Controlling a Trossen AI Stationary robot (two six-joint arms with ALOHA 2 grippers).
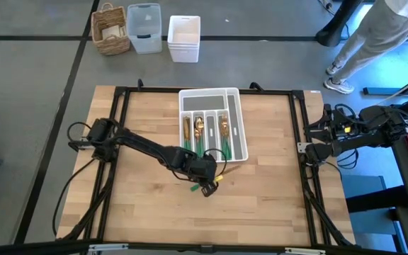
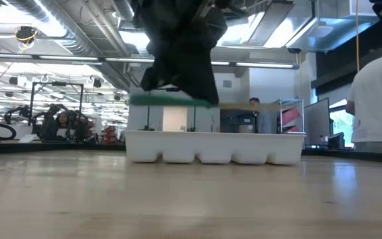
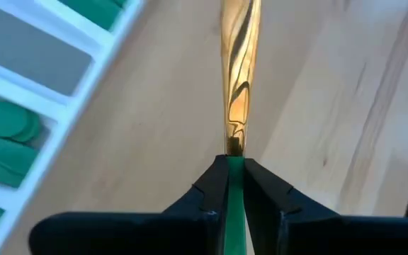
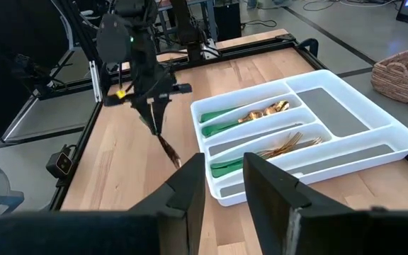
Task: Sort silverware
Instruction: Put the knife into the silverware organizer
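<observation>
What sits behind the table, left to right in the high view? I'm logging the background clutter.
Woven wicker basket → translucent grey plastic bin → stack of white square containers → a person's legs in light trousers.

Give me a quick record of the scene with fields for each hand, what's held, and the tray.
left hand: over the table just in front of the tray, shut on a utensil
held item: utensil, gold head, green handle between the fingers, lifted off the wood
right hand: parked at the table's right edge, open, empty
tray: white, slotted, gold and green silverware in three slots
</observation>
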